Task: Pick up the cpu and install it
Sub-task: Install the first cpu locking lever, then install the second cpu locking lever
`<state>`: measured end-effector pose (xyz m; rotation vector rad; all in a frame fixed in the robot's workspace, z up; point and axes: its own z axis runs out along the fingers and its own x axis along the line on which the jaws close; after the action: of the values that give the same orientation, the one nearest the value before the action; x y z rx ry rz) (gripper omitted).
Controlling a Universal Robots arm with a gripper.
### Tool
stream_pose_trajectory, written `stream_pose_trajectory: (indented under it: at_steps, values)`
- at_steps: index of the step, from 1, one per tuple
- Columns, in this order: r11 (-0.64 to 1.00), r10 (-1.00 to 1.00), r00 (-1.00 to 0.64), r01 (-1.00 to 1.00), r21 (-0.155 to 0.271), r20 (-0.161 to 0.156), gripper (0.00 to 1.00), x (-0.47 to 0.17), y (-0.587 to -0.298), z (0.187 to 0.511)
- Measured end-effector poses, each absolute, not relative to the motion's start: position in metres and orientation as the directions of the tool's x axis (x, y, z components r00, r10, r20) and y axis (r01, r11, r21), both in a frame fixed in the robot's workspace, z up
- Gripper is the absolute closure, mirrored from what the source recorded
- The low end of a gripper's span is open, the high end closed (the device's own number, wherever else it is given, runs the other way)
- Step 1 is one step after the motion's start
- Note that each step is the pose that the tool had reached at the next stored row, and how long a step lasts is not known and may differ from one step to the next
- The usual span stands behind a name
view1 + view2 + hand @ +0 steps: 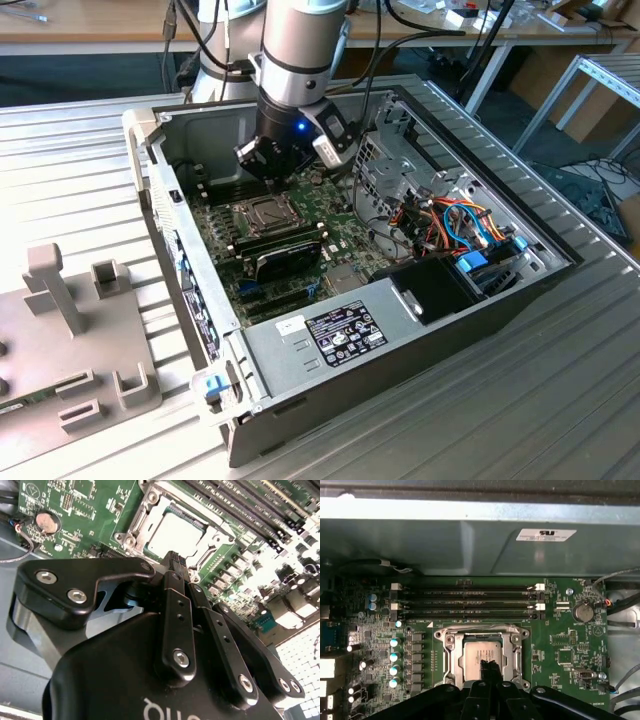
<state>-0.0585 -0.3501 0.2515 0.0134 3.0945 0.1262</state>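
The cpu (481, 651), a flat silver-grey square, lies inside the open socket frame (451, 656) on the green motherboard (560, 630); it also shows in the second wrist view as the cpu (175, 531). My gripper (489, 669) hangs just above it with its two black fingers pressed together and nothing between them. In the second wrist view the fingertips (172, 560) end at the socket's edge. In the exterior view the gripper (268, 168) sits inside the open computer case (400, 330), right over the socket (262, 212).
Long memory slots (465, 600) run beside the socket, next to the case wall (470, 540). A black panel (345, 330), a drive cage (400, 160) and coloured cables (455, 225) fill the case's right part. A grey fixture (70, 330) stands on the ribbed table (520, 400) at the exterior view's left.
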Motion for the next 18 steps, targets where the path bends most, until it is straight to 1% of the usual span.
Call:
stream_pose_trajectory:
  at_steps: [6, 9, 18]
  values:
    - [0.999, 0.009, -0.999, 0.007, 0.050, -0.045, 0.89, -0.0585, -0.3501, 0.2517]
    - [1.000, 0.008, -0.999, 0.007, 0.019, -0.045, 0.89, -0.0585, -0.3501, 0.2518]
    - [1.000, 0.007, -0.999, 0.007, 0.016, -0.045, 0.89, -0.0584, -0.3498, 0.2518]
